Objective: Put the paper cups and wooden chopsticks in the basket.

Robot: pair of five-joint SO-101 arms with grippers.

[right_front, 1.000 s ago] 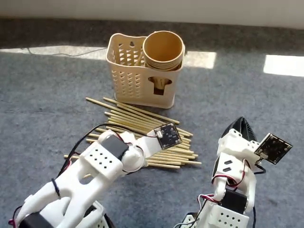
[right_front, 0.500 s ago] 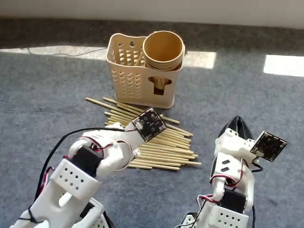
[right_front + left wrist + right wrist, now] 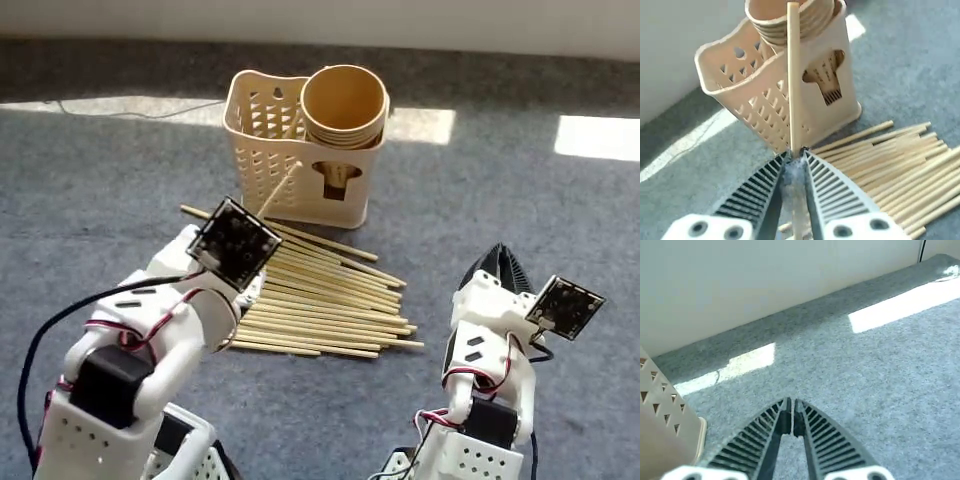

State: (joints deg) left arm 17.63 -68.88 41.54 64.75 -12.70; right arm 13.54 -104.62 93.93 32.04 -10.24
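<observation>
Your left gripper was clamped on one pale, round wooden chopstick. In the high view the stick rose from the fingertips toward 1 o'clock, its free end in front of the basket's perforated wall (whether it touched the plastic, I could not tell). The basket, cream with triangular holes, stood on the grey carpet at 12 o'clock from the chopstick pile. A nested stack of tan paper cups filled its right half. The pile lay fanned between the arms and the basket. At 3 o'clock from the pile, your right gripper hung above bare carpet, fingers closed together on nothing.
</observation>
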